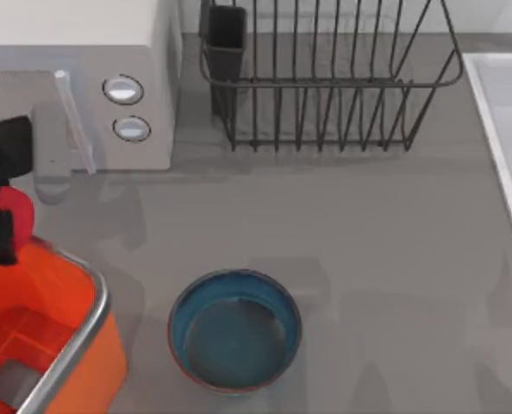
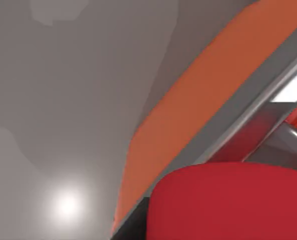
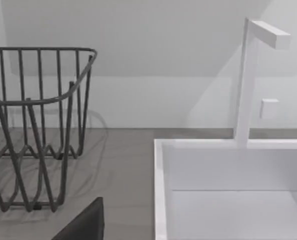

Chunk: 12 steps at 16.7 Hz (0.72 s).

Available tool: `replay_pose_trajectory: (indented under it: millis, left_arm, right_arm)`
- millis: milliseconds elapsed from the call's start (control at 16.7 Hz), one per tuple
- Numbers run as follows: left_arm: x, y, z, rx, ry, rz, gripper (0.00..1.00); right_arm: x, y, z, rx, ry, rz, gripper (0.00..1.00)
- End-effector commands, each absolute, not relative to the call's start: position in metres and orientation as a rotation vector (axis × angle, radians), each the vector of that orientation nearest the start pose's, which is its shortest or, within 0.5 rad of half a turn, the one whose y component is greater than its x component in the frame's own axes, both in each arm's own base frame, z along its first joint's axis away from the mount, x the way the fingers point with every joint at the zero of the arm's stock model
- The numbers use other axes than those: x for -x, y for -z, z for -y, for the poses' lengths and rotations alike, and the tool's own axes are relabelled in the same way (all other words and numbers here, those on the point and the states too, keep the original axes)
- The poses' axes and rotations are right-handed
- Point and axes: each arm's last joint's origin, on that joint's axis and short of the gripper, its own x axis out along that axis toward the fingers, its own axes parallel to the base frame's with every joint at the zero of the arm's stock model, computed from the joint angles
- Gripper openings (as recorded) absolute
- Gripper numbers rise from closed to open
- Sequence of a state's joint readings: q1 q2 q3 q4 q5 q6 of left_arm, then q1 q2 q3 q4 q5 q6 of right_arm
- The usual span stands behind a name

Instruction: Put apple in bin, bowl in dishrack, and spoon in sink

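Note:
My left gripper (image 1: 4, 211) hangs at the table's left edge, shut on the bright-red apple (image 1: 15, 203), just over the far rim of the orange bin (image 1: 85, 326). In the left wrist view the apple (image 2: 228, 205) looms close, with the bin's orange wall (image 2: 188, 115) and silver rim beyond it. The teal-blue bowl (image 1: 234, 330) stands upright and empty on the table, right of the bin. The black wire dishrack (image 1: 325, 86) sits at the back, and the white sink (image 1: 497, 121) at the right edge. The spoon is out of view.
A white box with two round knobs (image 1: 127, 108) stands at the back left, close behind my left gripper. The right wrist view looks at the dishrack's end (image 3: 38, 125) and the sink (image 3: 161, 190) with its white faucet (image 3: 246, 80).

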<state>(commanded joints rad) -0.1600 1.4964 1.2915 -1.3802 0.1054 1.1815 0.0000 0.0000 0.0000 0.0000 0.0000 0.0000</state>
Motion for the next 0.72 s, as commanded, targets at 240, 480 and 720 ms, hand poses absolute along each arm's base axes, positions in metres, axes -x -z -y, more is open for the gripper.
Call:
replay_pose_trajectory:
  millis: [240,480,720]
  left_arm:
    - [-0.214,-0.277,0.021,-1.075,1.254,-1.143,0.00]
    - [-0.192,-0.273,0.011,-1.096,1.302,-1.104,0.00]
    - [-0.193,-0.273,0.012,-1.102,1.302,-1.101,0.00]
  right_arm:
    - [-0.106,-0.160,0.001,0.000,0.000,0.000,1.00]
    - [-0.106,-0.160,0.001,0.000,0.000,0.000,1.00]
    - [-0.106,-0.160,0.001,0.000,0.000,0.000,1.00]
